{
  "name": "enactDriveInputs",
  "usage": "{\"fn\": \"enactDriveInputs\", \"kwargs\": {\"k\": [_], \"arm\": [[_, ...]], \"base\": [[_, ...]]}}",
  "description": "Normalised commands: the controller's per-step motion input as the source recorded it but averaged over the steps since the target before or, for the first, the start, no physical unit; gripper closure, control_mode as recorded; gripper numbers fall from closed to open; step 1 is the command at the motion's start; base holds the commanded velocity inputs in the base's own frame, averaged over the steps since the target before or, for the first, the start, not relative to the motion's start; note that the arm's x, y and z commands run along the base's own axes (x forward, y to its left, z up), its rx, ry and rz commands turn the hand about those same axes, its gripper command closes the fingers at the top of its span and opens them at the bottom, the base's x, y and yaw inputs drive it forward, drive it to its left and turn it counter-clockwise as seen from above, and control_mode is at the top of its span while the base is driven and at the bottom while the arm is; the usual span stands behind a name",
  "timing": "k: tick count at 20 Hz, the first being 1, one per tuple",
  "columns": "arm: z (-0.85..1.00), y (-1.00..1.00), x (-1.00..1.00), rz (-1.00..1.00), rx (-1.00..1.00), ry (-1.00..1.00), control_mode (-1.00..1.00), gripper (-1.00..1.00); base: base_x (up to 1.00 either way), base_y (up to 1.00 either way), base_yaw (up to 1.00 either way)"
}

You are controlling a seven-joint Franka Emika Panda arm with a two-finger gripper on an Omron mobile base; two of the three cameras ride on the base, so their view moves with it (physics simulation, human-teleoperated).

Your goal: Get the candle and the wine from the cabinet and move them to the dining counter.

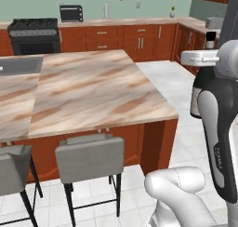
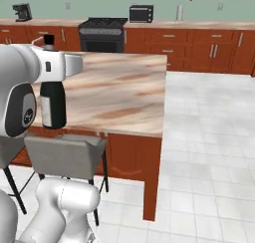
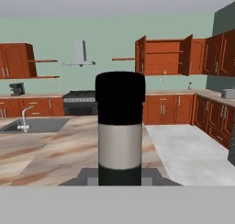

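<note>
Hand view | wine (image 3: 120, 126) upright, clamped between the gripper (image 3: 120, 179) fingers, not yet set down | dining counter (image 3: 55, 154) just beyond the fingers, bare; no candle seen on it | cabinet (image 3: 167, 57) far ahead, doors open | grey stools (image 1: 89, 157) below the counter edge, likely no obstacle

"FRANKA" on arm (image 1: 218, 158)
</note>
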Motion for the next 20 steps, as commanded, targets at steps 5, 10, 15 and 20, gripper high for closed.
{"fn": "enactDriveInputs", "kwargs": {"k": [5, 10, 15, 20], "arm": [[0.00, 0.00, 0.00, 0.00, 0.00, 0.00, 1.00, 1.00], [0.00, 0.00, 0.00, 0.00, 0.00, 0.00, 1.00, 1.00], [0.00, 0.00, 0.00, 0.00, 0.00, 0.00, 1.00, 1.00], [0.00, 0.00, 0.00, 0.00, 0.00, 0.00, 1.00, 1.00]], "base": [[0.15, 1.00, -0.01], [0.45, 1.00, 0.02], [0.94, 0.91, 0.03], [0.77, 0.43, 0.00]]}}
